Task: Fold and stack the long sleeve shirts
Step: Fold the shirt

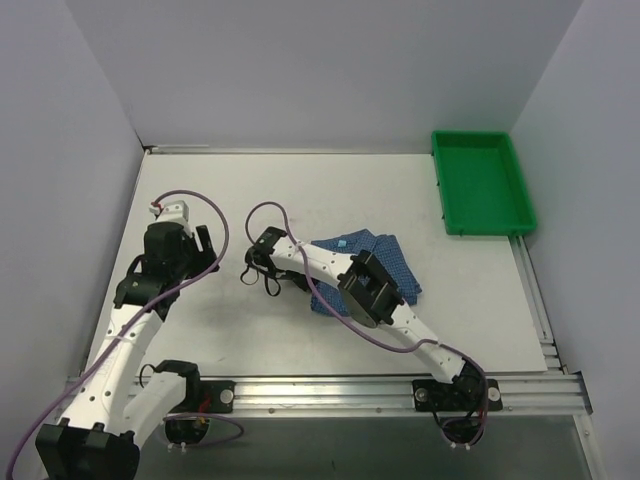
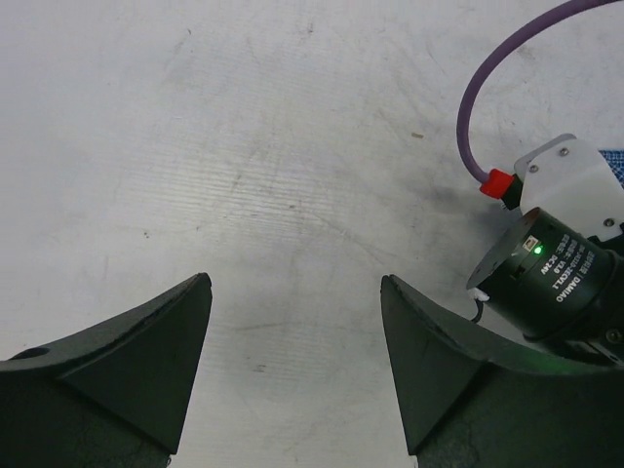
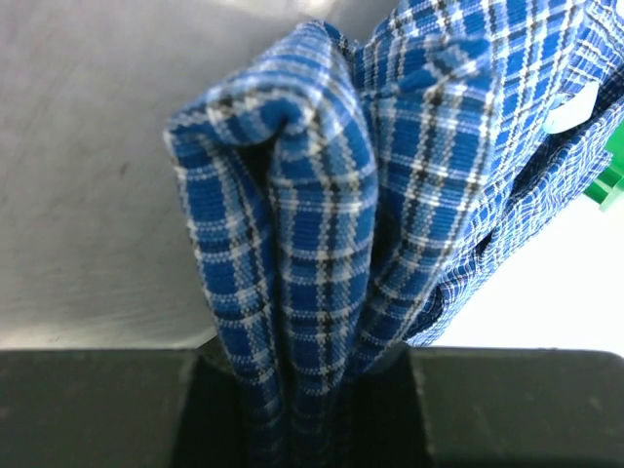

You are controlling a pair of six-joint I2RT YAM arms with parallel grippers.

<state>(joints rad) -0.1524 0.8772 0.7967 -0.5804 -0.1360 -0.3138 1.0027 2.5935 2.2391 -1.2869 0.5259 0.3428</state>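
Top external view.
- Item 1: blue checked shirt [image 1: 385,262]. It lies mostly flat, loosely folded, on the white surface [image 1: 300,190], about mid-depth and right of centre. A light blue neck label [image 1: 343,241] shows at its far edge. The right arm [image 1: 330,268] lies across the shirt's near-left part and hides it, so only a blue sliver shows on the arm's near side. Sleeves and collar cannot be told apart.
- Item 2: green tray [image 1: 440,190], in the far right corner, well apart from the shirt.
- Item 3: left arm [image 1: 160,260], on the left side, well apart from the shirt.
- From this view the right jaws are a dark cluster under the arm's end. Their grip is not legible here.

Left wrist view.
- The left jaws are spread wide, with only bare surface between them. Both dark fingers [image 2: 127,370] are cut off by the lower edge.
- At the right are the right arm's wrist motor [image 2: 551,268], showing a green light, and a purple cable [image 2: 478,107].
- A blue speck at the right edge is too small to identify.

Right wrist view.
- The right jaws are pinching a fold of the shirt [image 3: 312,224]. The cloth stands up from the gap as a pinched ridge.
- The jaw tips are lost in the dark lower band.
- A pale label [image 3: 573,107] shows at the upper right, blurred.
- A green patch [image 3: 609,185] at the right edge is cut off and cannot be identified.
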